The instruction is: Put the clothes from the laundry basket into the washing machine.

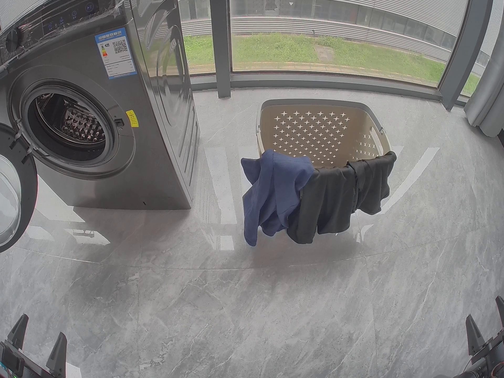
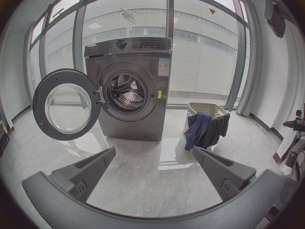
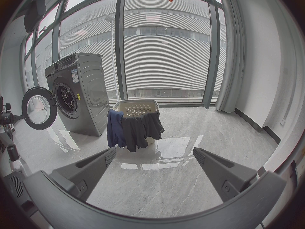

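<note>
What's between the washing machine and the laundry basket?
Only bare grey floor separates the washing machine and the laundry basket, clearest in the head view.

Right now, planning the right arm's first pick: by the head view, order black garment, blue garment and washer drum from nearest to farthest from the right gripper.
From the right gripper:
1. Black garment, over the right part of the basket front rim.
2. Blue garment, beside it, rim's left end.
3. Washer drum, far left.

Grey marble floor point(image 1: 262, 300), window point(image 1: 336, 27), curtain point(image 1: 485, 101)
</note>
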You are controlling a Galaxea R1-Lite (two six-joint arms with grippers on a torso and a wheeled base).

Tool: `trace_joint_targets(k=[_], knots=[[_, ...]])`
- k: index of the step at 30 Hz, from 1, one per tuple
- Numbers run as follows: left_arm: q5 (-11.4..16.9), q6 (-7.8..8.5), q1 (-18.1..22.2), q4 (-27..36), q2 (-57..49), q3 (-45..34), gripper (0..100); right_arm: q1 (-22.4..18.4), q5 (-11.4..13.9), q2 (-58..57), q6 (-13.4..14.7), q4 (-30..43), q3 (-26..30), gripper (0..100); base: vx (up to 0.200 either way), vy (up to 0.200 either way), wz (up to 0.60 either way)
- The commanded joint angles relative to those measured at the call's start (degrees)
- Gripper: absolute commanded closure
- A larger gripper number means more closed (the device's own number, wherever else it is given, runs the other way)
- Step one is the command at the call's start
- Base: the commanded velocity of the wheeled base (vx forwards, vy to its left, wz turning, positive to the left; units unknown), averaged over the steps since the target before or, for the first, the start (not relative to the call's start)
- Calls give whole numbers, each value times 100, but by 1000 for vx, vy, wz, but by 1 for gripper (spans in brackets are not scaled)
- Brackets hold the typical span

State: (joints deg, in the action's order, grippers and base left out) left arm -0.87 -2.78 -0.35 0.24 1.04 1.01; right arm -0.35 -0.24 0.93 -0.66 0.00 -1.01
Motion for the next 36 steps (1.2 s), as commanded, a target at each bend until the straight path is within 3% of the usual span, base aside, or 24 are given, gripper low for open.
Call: trace_joint_targets(k=[1,8,18,36], knots=[[-1,5,0,2,-95,-92,0,0,-2,-93,-4,0,101,0,0,-200,0],[-1,-30,0,-7,-86,-92,0,0,-2,-93,-4,0,101,0,0,-200,0],[-1,-30,0,2,-86,-92,0,-17,-2,-93,-22,0,101,0,0,0,0],[-1,-47,0,2,-86,-92,0,-9,42,-93,31,26,101,0,200,0,0]])
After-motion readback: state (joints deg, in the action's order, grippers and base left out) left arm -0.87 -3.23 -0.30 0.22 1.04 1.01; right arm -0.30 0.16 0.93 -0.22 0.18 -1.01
